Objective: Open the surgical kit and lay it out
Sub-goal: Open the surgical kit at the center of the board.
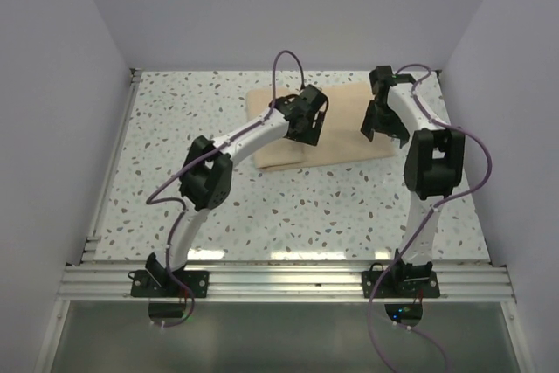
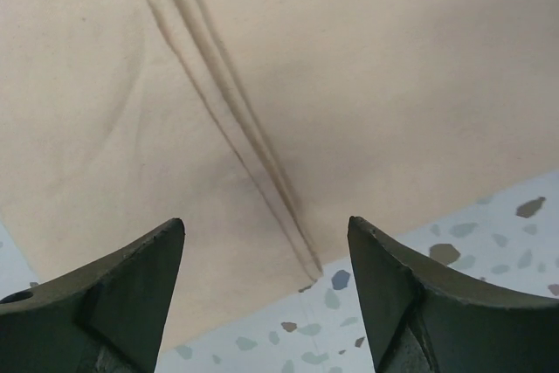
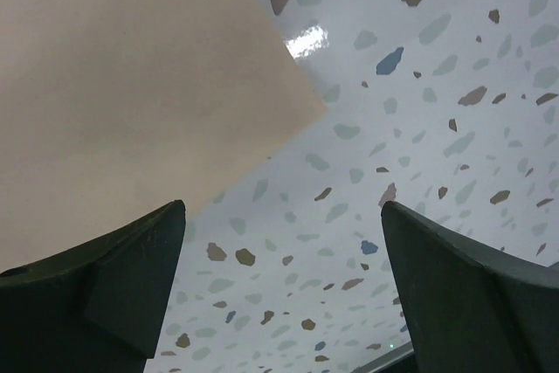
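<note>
Speckled table (image 1: pixel 306 207), white with grey and brown flecks, walled in by pale panels on three sides. Metal rail (image 1: pixel 288 281) along the near edge, both arm bases bolted on it.

Tan cloth wrap (image 1: pixel 345 133) lies flat at the far middle of the table, folded into a rectangle and turned a bit askew. Nothing of its contents shows.

Left arm (image 1: pixel 205 176) reaches from the near left up over the cloth's left half. Right arm (image 1: pixel 428 163) stands on the right, elbow high, wrist bent down over the cloth's right edge.

Left gripper (image 1: pixel 310 124) hangs over the cloth, fingers spread apart with nothing between them. In the left wrist view the gripper (image 2: pixel 266 290) looks down on the cloth (image 2: pixel 376 85) near its edge, with table (image 2: pixel 498 251) showing at lower right. The fingertips do not touch the fabric.

Right gripper (image 1: pixel 382 124) is spread wide too and grips nothing. In the right wrist view the gripper (image 3: pixel 284 290) sits above one cloth corner (image 3: pixel 131 85) and bare table (image 3: pixel 419 128); the left finger (image 3: pixel 113 294) overlaps the cloth edge.

A layered fold line (image 2: pixel 236 128) runs diagonally across the cloth and ends at its edge between the left fingers (image 2: pixel 131 299).
</note>
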`<state>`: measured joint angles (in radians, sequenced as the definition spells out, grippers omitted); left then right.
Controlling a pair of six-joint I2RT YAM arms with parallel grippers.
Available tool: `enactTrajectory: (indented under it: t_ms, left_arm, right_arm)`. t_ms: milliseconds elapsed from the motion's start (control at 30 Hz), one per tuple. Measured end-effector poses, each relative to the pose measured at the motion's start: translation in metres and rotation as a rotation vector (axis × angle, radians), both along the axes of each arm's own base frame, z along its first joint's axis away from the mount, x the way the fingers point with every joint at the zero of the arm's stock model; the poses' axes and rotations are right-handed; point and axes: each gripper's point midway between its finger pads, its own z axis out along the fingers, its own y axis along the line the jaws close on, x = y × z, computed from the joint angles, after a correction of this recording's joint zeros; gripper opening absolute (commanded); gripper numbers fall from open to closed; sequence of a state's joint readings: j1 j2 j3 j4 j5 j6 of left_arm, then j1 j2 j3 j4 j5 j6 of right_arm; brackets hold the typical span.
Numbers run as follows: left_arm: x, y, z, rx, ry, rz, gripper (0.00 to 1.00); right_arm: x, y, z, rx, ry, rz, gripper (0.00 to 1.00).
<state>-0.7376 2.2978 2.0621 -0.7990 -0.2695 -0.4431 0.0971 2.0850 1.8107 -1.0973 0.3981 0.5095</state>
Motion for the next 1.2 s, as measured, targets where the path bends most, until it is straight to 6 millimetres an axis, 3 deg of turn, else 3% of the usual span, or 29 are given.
enactTrajectory:
  t_ms: [167, 400, 433, 567, 600, 633, 700, 767, 900, 1000, 1100, 1200]
  left_arm:
    - [-0.013, -0.021, 0.01, -0.004, -0.019, -0.031, 0.79]
    - [-0.029, -0.005, -0.029, 0.101, 0.059, 0.008, 0.73]
    - [-0.03, -0.002, -0.033, 0.114, 0.066, 0.015, 0.69]
    - [-0.029, 0.006, -0.04, 0.145, 0.073, 0.043, 0.35]
    - [-0.028, 0.008, -0.04, 0.15, 0.069, 0.051, 0.18]
    - [-0.027, 0.009, -0.04, 0.152, 0.067, 0.059, 0.1]
    - [-0.026, 0.013, -0.04, 0.16, 0.062, 0.066, 0.0]
    - [-0.022, 0.023, -0.042, 0.168, 0.069, 0.086, 0.0]
    - [-0.009, 0.069, -0.035, 0.156, 0.092, 0.179, 0.0]
    - [0.008, 0.132, -0.007, 0.124, 0.076, 0.303, 0.0]
    - [0.031, 0.203, 0.035, 0.07, 0.002, 0.451, 0.0]
    - [0.038, 0.265, 0.065, 0.028, -0.067, 0.584, 0.0]
  right_arm:
    - [-0.023, 0.002, 0.001, 0.021, 0.026, 0.005, 0.98]
    - [-0.022, 0.002, 0.026, 0.026, -0.044, 0.011, 0.98]
    - [-0.022, 0.002, 0.027, 0.027, -0.045, 0.011, 0.98]
    - [-0.022, 0.002, 0.026, 0.029, -0.043, 0.012, 0.99]
    - [-0.022, 0.002, 0.026, 0.029, -0.043, 0.012, 0.98]
    - [-0.022, 0.002, 0.026, 0.029, -0.043, 0.012, 0.98]
    - [-0.023, 0.002, 0.026, 0.029, -0.04, 0.012, 0.99]
    - [-0.023, 0.003, 0.027, 0.03, -0.039, 0.012, 0.98]
    - [-0.021, 0.004, 0.032, 0.035, -0.047, 0.013, 0.98]
    - [-0.017, 0.006, 0.038, 0.046, -0.065, 0.015, 0.98]
    - [-0.011, 0.008, 0.045, 0.061, -0.09, 0.018, 0.98]
    - [-0.004, 0.011, 0.054, 0.073, -0.119, 0.021, 0.98]
